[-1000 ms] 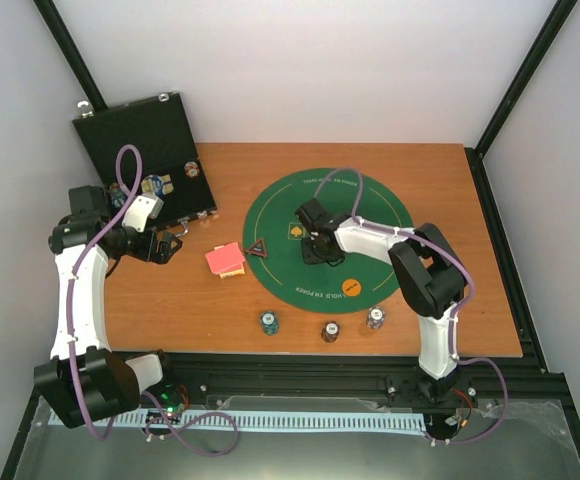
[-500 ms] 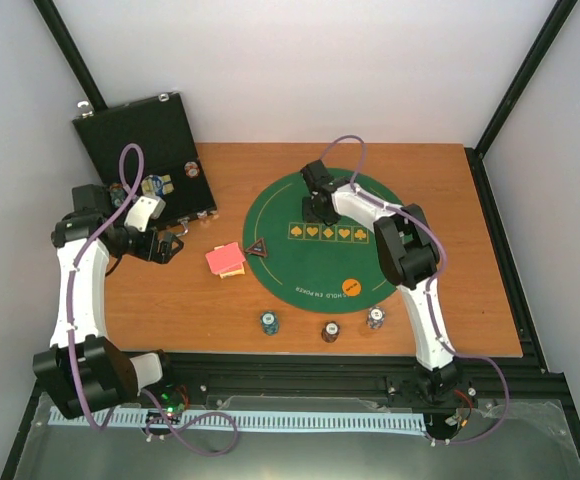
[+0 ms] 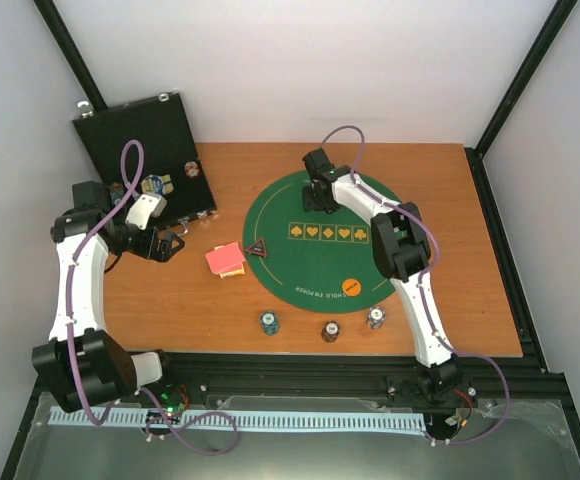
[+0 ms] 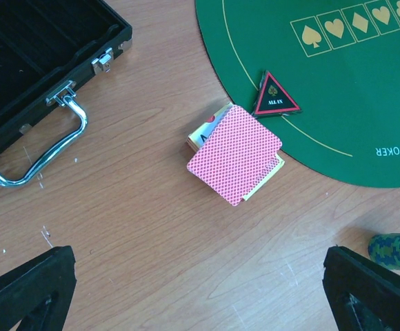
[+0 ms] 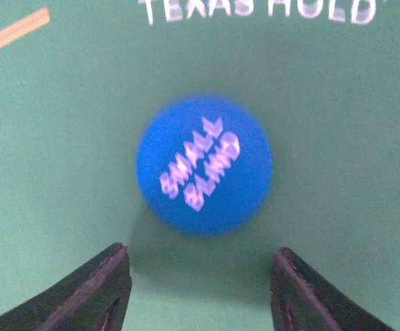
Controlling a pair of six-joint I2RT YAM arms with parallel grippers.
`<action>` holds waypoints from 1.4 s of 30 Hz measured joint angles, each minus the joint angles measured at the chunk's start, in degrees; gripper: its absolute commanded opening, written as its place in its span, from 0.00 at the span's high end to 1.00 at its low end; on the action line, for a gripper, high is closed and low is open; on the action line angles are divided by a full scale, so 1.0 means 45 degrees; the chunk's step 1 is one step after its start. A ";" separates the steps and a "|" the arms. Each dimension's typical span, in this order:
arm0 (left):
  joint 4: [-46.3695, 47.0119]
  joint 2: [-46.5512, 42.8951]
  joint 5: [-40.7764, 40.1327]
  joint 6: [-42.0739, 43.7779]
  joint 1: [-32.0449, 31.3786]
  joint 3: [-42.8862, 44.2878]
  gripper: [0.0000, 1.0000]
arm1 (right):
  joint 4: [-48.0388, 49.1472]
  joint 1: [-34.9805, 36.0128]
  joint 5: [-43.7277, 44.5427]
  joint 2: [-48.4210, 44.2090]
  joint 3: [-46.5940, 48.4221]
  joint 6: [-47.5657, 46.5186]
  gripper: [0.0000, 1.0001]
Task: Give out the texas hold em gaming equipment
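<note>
A blue round button (image 5: 203,165) marked SMALL BLIND lies flat on the green felt mat (image 5: 55,138), blurred. My right gripper (image 5: 200,289) hovers just short of it, open, its fingers (image 5: 96,289) apart from the button on either side. From above, the right gripper (image 3: 318,192) is over the mat's far part. A pile of red-backed cards (image 4: 234,153) lies on the wood by the mat's left edge, the black red-edged triangle marker (image 4: 276,96) beside it. My left gripper (image 4: 200,296) hangs open and empty over bare wood near the cards.
The black hinged case (image 3: 150,150) stands open at the back left with chips (image 3: 153,185) inside. An orange button (image 3: 351,288) lies on the mat's near edge. Three chip stacks (image 3: 269,322) (image 3: 330,331) (image 3: 375,318) stand along the table's near edge.
My right gripper has travelled from the mat's middle to its far part, uncovering the row of printed suit symbols. The left arm has barely moved.
</note>
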 measured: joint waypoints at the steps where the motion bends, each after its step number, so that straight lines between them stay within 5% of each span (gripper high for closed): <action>1: -0.0039 0.0005 -0.0005 0.0005 0.0000 0.0000 0.00 | 0.0044 0.0034 0.0015 -0.0311 -0.0491 -0.0078 0.41; 12: -0.0797 -0.0311 -0.0019 0.0559 0.0000 0.0000 0.00 | 0.0699 0.1282 0.0423 -0.7295 -0.9666 0.0311 0.41; 18: -0.1083 -0.0355 0.0194 0.0563 0.0000 0.0024 0.00 | 0.1462 0.2035 0.0350 -0.9500 -1.4022 0.1137 0.41; 42: -0.1350 -0.0782 0.0733 0.0486 0.0000 0.0359 0.00 | 0.1647 0.2001 0.0520 -1.1696 -1.6169 0.2351 0.31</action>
